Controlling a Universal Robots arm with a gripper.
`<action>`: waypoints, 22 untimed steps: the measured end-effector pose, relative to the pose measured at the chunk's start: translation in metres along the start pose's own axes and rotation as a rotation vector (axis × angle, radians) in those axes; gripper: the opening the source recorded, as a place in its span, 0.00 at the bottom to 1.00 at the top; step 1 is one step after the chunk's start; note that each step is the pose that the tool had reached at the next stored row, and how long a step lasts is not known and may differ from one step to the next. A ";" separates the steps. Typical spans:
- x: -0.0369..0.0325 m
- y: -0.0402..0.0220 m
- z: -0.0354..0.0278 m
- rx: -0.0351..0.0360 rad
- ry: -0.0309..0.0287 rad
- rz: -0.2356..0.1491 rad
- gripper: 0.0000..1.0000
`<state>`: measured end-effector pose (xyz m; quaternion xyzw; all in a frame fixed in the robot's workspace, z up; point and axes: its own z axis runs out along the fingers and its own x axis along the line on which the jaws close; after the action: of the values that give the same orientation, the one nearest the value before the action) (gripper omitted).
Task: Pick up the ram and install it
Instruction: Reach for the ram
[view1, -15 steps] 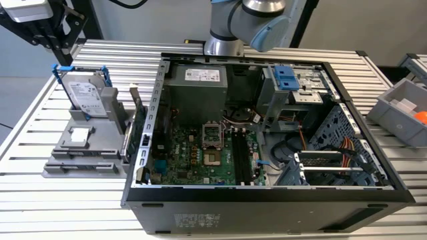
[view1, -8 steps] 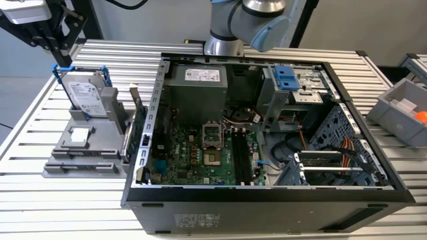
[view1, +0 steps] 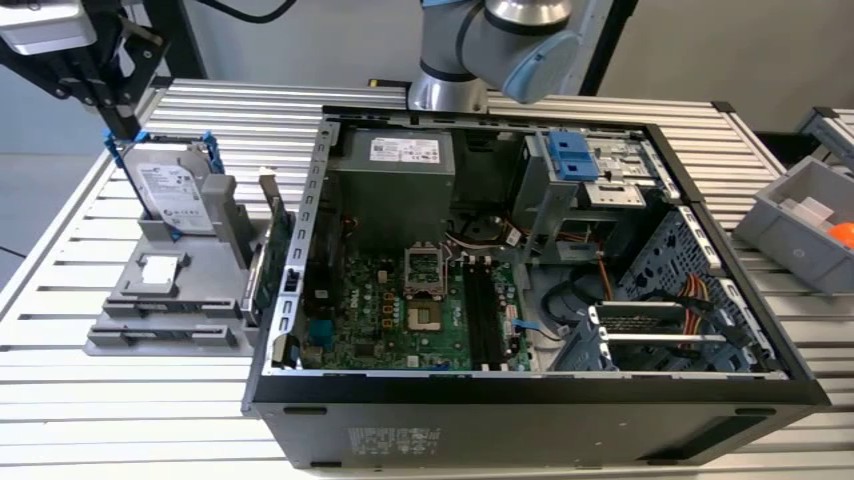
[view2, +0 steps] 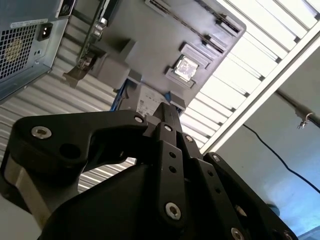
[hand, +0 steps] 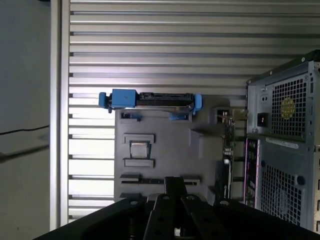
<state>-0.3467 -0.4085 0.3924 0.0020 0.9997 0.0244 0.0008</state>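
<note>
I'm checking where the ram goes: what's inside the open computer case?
A green motherboard with long black slots, a grey power supply, and cables. The drive cage covers whatever lies beneath it.

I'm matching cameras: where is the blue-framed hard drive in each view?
Exterior view: hard drive upright on the grey holder, at the exterior view's left.
First wrist view: edge-on at the holder's end.
Second wrist view: at the holder's edge.
Shared landmark: the computer case.

The ram (hand: 160, 181), apparently a thin dark strip, stands on edge in the gray holder (hand: 165, 150).
</note>
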 end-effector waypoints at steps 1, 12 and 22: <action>0.0000 -0.0012 0.0000 0.0000 0.0000 0.000 0.00; 0.0009 -0.0136 -0.0006 0.0000 0.0000 0.000 0.00; 0.0020 -0.0238 -0.0011 0.0000 0.0000 0.000 0.00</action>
<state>-0.3488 -0.4324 0.3923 0.0022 0.9997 0.0243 0.0008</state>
